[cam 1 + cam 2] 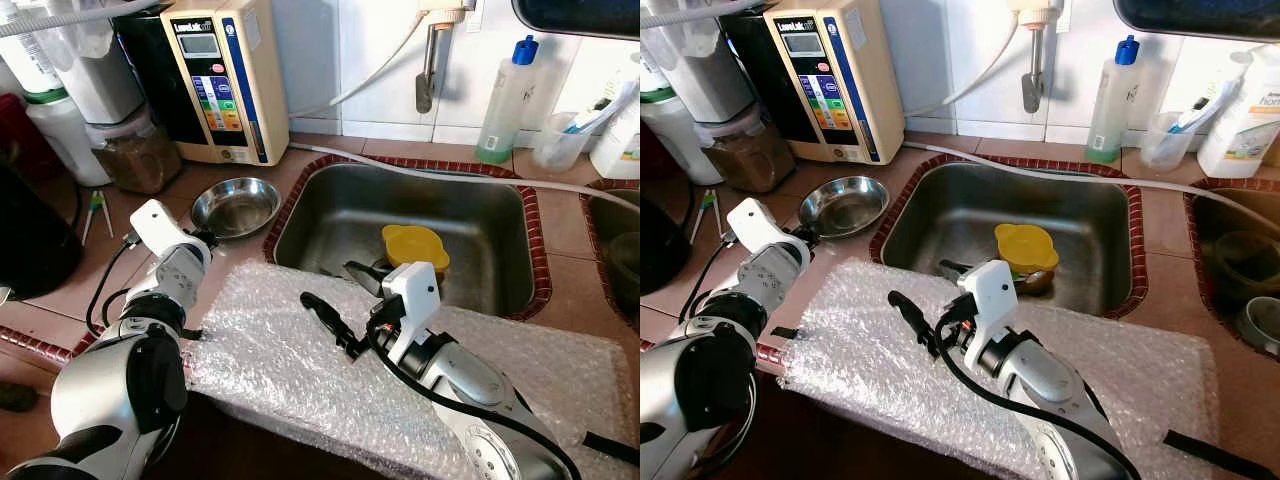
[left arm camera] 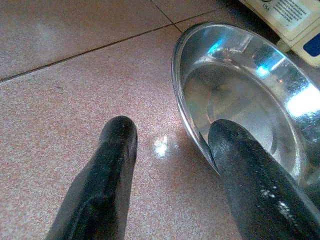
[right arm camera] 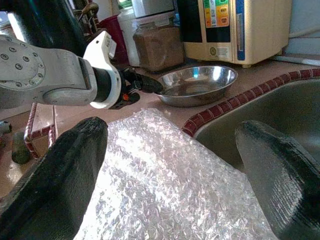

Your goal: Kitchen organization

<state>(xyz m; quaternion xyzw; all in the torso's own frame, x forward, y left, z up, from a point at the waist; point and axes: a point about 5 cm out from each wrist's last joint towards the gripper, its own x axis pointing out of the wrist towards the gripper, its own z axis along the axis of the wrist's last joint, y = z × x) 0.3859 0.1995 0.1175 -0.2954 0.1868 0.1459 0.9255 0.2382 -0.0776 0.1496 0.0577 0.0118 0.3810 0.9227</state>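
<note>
A: Where is the steel bowl (image 1: pixel 236 206)?
B: On the counter (image 1: pixel 560 222), beside the sink (image 1: pixel 330 224). The left gripper (image 2: pixel 170 165) is open, one finger over the rim.
A: The right gripper (image 1: pixel 345 300)?
B: Open too (above the bubble wrap (image 1: pixel 290 365)).

- The left arm reaches forward on the left, its silver forearm slanting up and away from the near left corner.
- The left tool (image 2: pixel 170 175) sits low at the table, fingers spread apart, one finger (image 2: pixel 255 185) over a rim.
- The right arm stretches from the near right toward the middle.
- The right tool (image 1: pixel 345 300) hangs with fingers (image 3: pixel 55 185) wide apart, holding nothing.
</note>
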